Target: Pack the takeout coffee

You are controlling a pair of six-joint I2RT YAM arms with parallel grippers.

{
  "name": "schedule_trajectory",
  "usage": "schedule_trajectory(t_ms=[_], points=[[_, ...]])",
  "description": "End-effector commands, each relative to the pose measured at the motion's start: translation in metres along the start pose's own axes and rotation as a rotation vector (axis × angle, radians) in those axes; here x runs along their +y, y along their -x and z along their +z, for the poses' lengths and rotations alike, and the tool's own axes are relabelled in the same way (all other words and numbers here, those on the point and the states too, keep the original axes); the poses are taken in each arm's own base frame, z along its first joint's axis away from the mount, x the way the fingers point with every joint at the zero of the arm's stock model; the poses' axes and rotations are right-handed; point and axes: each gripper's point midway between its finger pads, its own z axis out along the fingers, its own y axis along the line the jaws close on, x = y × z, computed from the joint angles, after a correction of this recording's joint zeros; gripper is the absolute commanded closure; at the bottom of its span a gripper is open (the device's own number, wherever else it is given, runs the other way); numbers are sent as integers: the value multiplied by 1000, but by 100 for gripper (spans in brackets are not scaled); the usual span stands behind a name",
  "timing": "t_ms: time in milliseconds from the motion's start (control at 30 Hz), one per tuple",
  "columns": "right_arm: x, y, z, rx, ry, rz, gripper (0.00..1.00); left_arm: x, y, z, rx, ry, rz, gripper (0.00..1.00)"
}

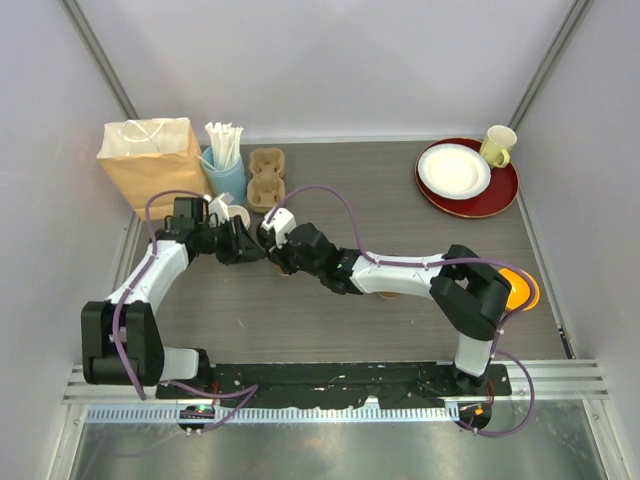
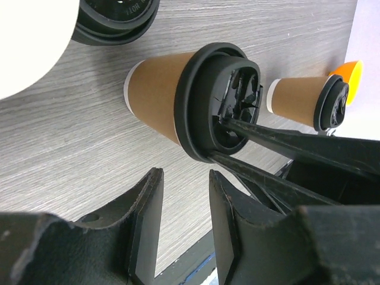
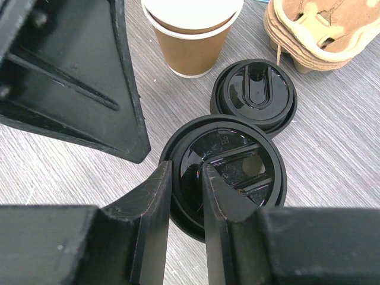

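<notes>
One kraft-paper coffee cup with a black lid (image 3: 234, 172) stands upright between my two grippers; it also shows in the left wrist view (image 2: 160, 98). My right gripper (image 3: 185, 178) is shut on the rim of its lid, one finger outside the rim and one on the lid top. My left gripper (image 2: 184, 178) is open and empty, just beside this cup. In the top view the left gripper (image 1: 243, 247) and the right gripper (image 1: 277, 255) meet over the cup and hide most of it. The second lidded cup (image 2: 297, 101) stands farther right, near an orange object (image 2: 350, 74).
A loose black lid (image 3: 254, 95) and an unlidded paper cup (image 3: 191, 35) stand just beyond the held cup. A stack of pulp cup carriers (image 1: 266, 178), a blue cup of straws (image 1: 225, 170) and a paper bag (image 1: 150, 160) are at the back left. A red plate (image 1: 497, 197) and a mug (image 1: 497, 145) are at the back right.
</notes>
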Motion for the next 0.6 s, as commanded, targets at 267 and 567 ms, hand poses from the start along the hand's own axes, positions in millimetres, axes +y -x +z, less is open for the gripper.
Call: schedule_trajectory(t_ms=[267,567], points=[[-4,-101,-10,312,-16,19,76,-2,16,22,-63,-76,-114,59],[-3,-101,-8,312,-10,20,77,2,4,25,-41,-68,-187,69]])
